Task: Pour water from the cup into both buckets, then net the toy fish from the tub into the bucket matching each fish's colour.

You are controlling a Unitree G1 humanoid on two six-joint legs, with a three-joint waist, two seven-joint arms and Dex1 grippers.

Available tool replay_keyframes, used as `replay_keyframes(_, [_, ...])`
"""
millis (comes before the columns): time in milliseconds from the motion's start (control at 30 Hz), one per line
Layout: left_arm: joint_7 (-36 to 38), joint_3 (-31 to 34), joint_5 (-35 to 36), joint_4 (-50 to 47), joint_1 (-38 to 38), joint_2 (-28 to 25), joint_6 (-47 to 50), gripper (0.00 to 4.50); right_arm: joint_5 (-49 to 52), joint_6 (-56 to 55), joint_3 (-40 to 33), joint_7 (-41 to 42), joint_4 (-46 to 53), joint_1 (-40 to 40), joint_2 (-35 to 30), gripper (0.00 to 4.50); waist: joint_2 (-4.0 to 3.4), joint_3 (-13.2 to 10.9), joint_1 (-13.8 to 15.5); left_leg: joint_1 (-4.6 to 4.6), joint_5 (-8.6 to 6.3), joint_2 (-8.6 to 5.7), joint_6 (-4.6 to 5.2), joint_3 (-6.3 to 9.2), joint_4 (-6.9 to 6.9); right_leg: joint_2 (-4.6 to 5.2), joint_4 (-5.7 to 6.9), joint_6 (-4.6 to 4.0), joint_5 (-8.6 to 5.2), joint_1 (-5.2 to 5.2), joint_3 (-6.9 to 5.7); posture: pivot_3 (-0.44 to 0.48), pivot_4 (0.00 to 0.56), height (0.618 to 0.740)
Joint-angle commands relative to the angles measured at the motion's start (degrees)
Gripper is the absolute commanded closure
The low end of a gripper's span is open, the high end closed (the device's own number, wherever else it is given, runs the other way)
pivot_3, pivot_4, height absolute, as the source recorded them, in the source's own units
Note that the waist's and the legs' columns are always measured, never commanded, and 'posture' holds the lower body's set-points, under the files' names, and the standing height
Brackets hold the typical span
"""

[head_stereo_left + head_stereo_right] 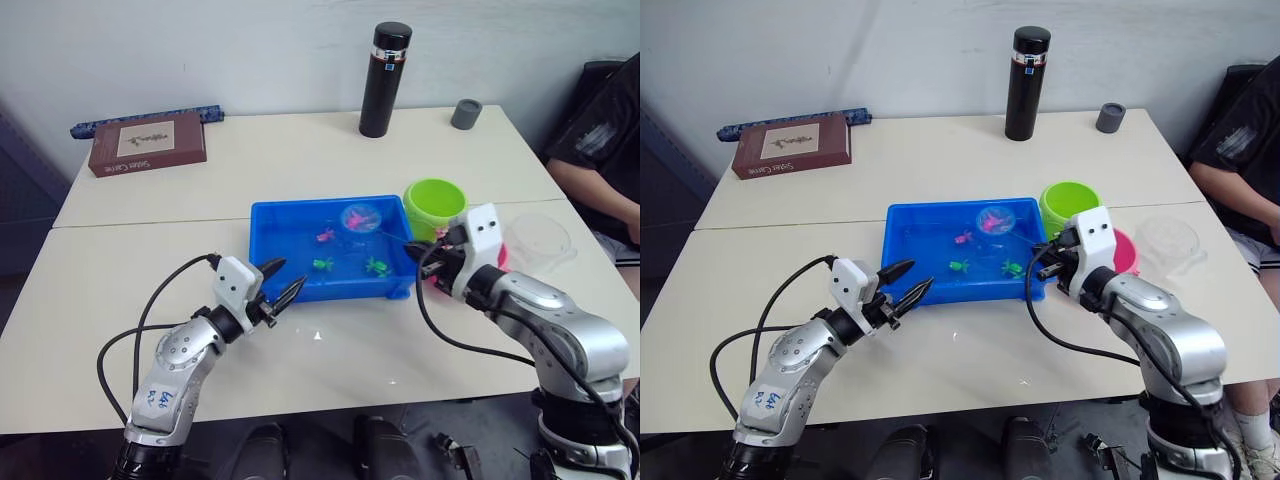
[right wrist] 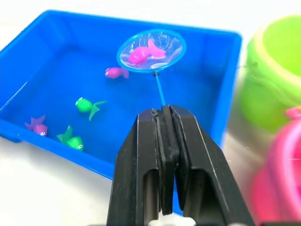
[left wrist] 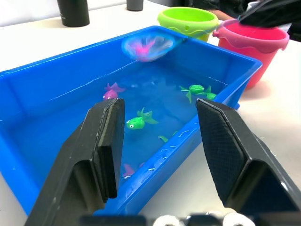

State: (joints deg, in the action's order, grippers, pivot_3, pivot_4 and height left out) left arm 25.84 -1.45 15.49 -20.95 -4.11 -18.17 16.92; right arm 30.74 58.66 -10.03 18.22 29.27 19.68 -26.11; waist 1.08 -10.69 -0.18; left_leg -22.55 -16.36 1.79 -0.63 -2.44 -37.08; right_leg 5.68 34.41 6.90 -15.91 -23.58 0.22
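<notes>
Blue tub [image 1: 300,290] sits mid-frame. Right gripper [image 2: 164,122] pinches a net [image 2: 151,51] holding a pink fish [image 2: 141,54]. Left gripper [image 1: 278,290] gapes wide, lower left. Brown box [image 1: 147,142] reads "Sister Carrie".

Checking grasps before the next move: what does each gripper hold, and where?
Right gripper pinches the net by its thin handle's end; left gripper is open, empty.

Upper left: brown book [image 1: 147,142]. Top centre: tall black flask [image 1: 385,80], small grey cup [image 1: 466,113] beside. Right edge: seated person [image 1: 605,150]
</notes>
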Motion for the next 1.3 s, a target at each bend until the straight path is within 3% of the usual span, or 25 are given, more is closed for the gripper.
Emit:
replay_keyframes(33, [1.5,-0.7,0.7,0.4,-1.2,0.1,-0.9,1.83,0.4,-2.4,-6.4,-2.4,12.8,-4.7,-1.1,4.50,0.00,0.0,0.1,0.00,0.00,0.00,0.00,0.01,0.00,0.00,-0.01,0.00,0.00,0.00,-0.01,0.000,0.150,0.740])
replay_keyframes(267, [4.6,-1.9,0.9,3.6,-3.6,0.3,-1.5,1.83,-3.2,-5.5,-12.2,-4.8,25.2,-14.6,-3.8,4.50,0.00,0.0,0.2,-0.03,0.00,-0.02,0.00,0.03,-0.01,-0.01,-0.12,-0.01,-0.01,0.04,-0.05,0.000,0.150,0.740])
replay_keyframes(600, [8.0,-3.4,0.7,8.3,-7.4,1.5,-2.8,1.83,-10.7,-12.4,-16.2,-5.8,29.0,-26.8,-5.0,4.50,0.00,0.0,0.1,-0.02,0.01,-0.02,0.01,0.00,-0.03,-0.07,-0.22,-0.02,-0.01,0.08,-0.04,0.000,0.150,0.740])
replay_keyframes(1100, [9.2,-3.7,0.5,9.9,-8.7,1.9,-3.6,1.83,-31.6,-39.8,-14.8,-1.9,16.8,-43.7,-6.9,4.50,0.00,0.0,0.1,0.05,0.01,-0.04,0.01,-0.40,-0.04,-0.14,-0.24,-0.02,-0.01,0.19,-0.04,0.000,0.150,0.740])
replay_keyframes(1300, [8.9,-3.5,0.5,9.2,-8.2,1.7,-3.5,1.83,-39.0,-49.2,-14.1,-2.2,8.7,-44.9,-7.9,4.50,0.00,0.0,0.1,0.11,0.01,-0.04,0.01,-0.47,-0.06,-0.14,-0.24,-0.02,-0.01,0.21,-0.01,0.000,0.150,0.740])
